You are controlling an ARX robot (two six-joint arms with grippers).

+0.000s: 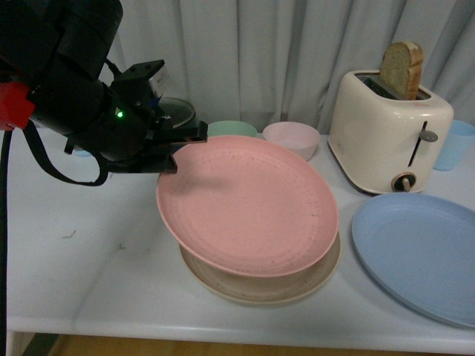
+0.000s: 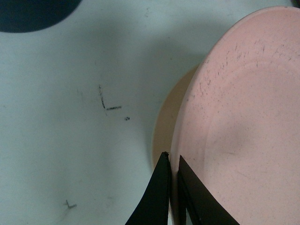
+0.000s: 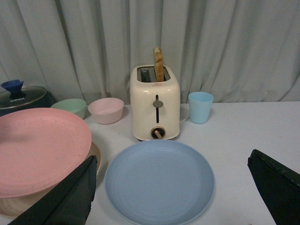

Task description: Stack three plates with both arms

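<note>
The white counter (image 1: 89, 282) has small dark scuffs (image 1: 70, 234) on its left. A beige plate (image 1: 260, 291) lies near the middle and a blue plate (image 1: 419, 252) lies to the right. Along the far edge, from left to right, stand a lidded pot (image 1: 174, 113), a green bowl (image 1: 231, 129), a pink bowl (image 1: 291, 139), a toaster (image 1: 386, 137) and a blue cup (image 1: 454, 144).

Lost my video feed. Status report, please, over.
Left gripper shut on pink plate rim, plate tilted over beige plate. Right gripper open, empty. Blue plate apart, untouched. Nothing blocking.
</note>
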